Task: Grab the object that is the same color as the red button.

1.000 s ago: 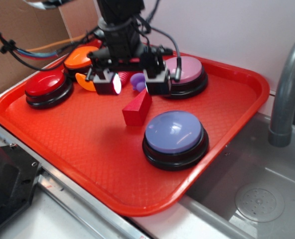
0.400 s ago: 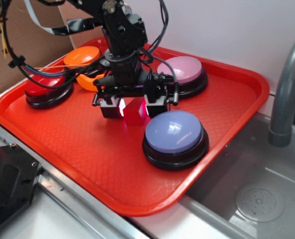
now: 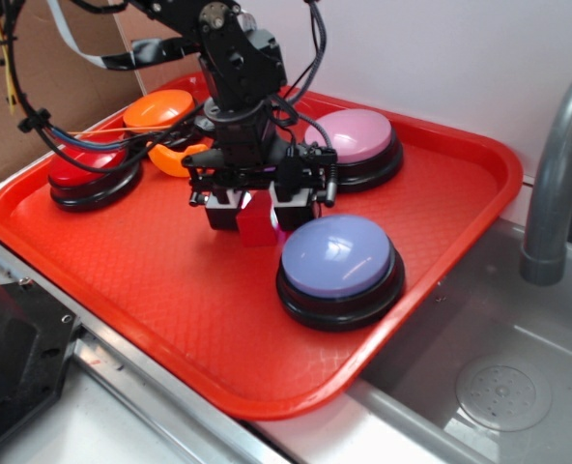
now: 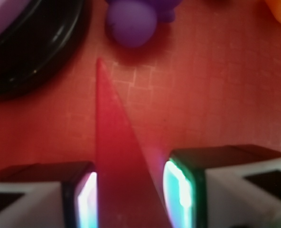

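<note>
Red wedge block (image 4: 117, 175) sits on the red tray (image 3: 170, 300), roughly mid-tray, right between the two fingers of the gripper (image 3: 256, 208). From the wrist view you can see its long triangular face pointing away from the camera, tip aimed toward a purple toy (image 4: 133, 16) lying just beyond it. The left pad (image 4: 87, 202) looks pressed up against the block's edge, while the right pad (image 4: 176, 192) is very close with maybe a thin sliver of tray showing between, so I honestly can't tell whether it's clamped yet or just nearly closed around it. Jaws are narrow either way, block still flat on the tray as far as I can see.

Rest of the layout from the exterior view: the red button (image 3: 88, 172) is over at the tray's left edge, well apart from the block, with black cables draped across it. An orange button (image 3: 160, 109) sits behind it, a pink button (image 3: 357, 140) toward the back, and a purple button (image 3: 339, 261) just beside the gripper on the near right. An orange crescent piece (image 3: 175, 159) peeks out behind the arm. A grey faucet (image 3: 557, 174) stands off to the right over a metal sink (image 3: 489, 377)
</note>
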Motion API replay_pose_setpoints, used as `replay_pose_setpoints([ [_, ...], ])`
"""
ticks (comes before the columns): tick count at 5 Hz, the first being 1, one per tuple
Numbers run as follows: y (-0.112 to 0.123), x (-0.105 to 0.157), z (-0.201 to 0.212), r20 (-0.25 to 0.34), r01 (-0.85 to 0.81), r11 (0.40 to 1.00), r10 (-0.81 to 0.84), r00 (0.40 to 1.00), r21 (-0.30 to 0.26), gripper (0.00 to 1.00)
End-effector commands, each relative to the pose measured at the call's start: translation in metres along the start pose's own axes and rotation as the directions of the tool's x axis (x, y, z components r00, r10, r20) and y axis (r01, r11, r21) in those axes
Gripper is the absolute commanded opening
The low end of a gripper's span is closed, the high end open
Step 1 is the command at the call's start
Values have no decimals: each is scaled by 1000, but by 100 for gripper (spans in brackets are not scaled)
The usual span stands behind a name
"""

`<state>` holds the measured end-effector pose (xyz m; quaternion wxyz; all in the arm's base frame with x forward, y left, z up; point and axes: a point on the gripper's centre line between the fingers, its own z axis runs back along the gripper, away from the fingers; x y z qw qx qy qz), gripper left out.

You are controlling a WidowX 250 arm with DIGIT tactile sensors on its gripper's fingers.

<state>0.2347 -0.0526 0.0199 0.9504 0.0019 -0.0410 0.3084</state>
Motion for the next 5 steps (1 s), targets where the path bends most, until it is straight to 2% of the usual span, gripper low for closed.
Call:
replay_pose_setpoints([
  [1, 18, 19, 97, 53, 375, 923, -372, 927, -91, 0],
  [3, 72, 22, 147, 55, 554, 825, -552, 832, -113, 0],
  [4, 84, 19, 159, 76, 539, 838, -535, 842, -80, 0],
  [5, 95, 14, 161, 100, 464, 884, -457, 884, -52, 0],
])
